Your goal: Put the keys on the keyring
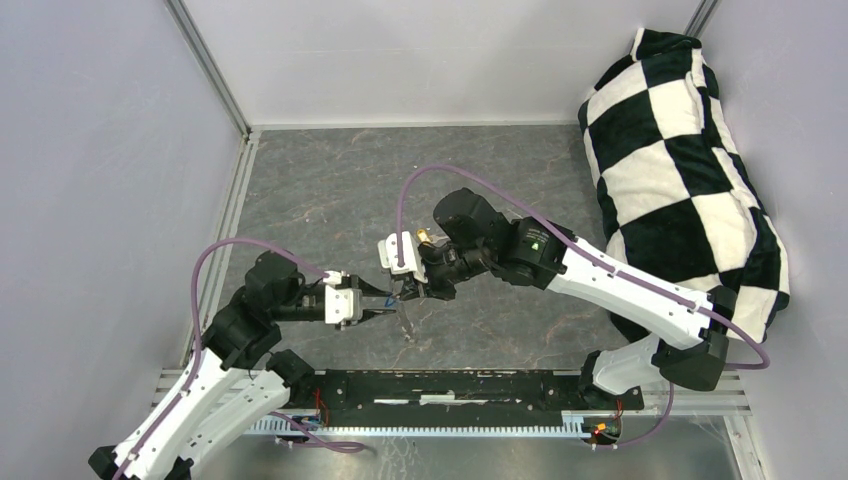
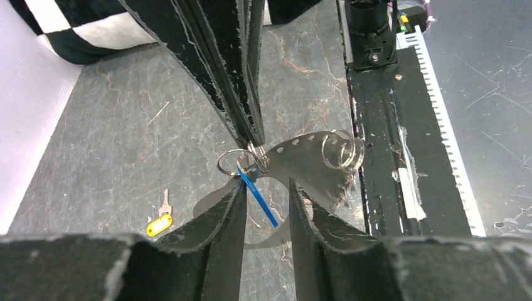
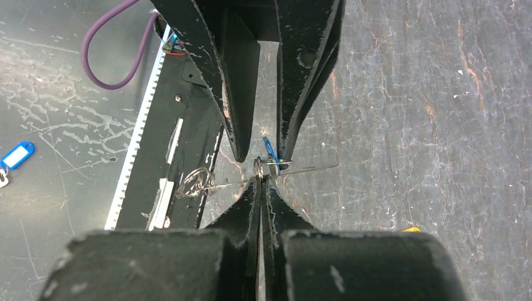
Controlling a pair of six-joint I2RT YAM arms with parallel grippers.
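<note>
My right gripper (image 3: 261,180) is shut on the keyring (image 2: 301,153), a thin grey-silver band looped in the air with small wire rings (image 2: 342,150) on it. It hangs well above the table (image 1: 408,322). The blue-headed key (image 2: 257,197) hangs from a small ring at the pinch point. My left gripper (image 2: 266,182) is open, its fingers on either side of the blue key, which leans against one finger. The two grippers meet tip to tip in the top view, left (image 1: 385,300) and right (image 1: 408,292). The brass key with the yellow head (image 2: 160,221) lies flat on the table, apart from both.
A black-and-white checkered cushion (image 1: 680,170) fills the right side of the table. The black base rail (image 1: 450,395) runs along the near edge. White walls enclose the left and back. Another blue tag (image 3: 15,155) lies off the table beyond the rail.
</note>
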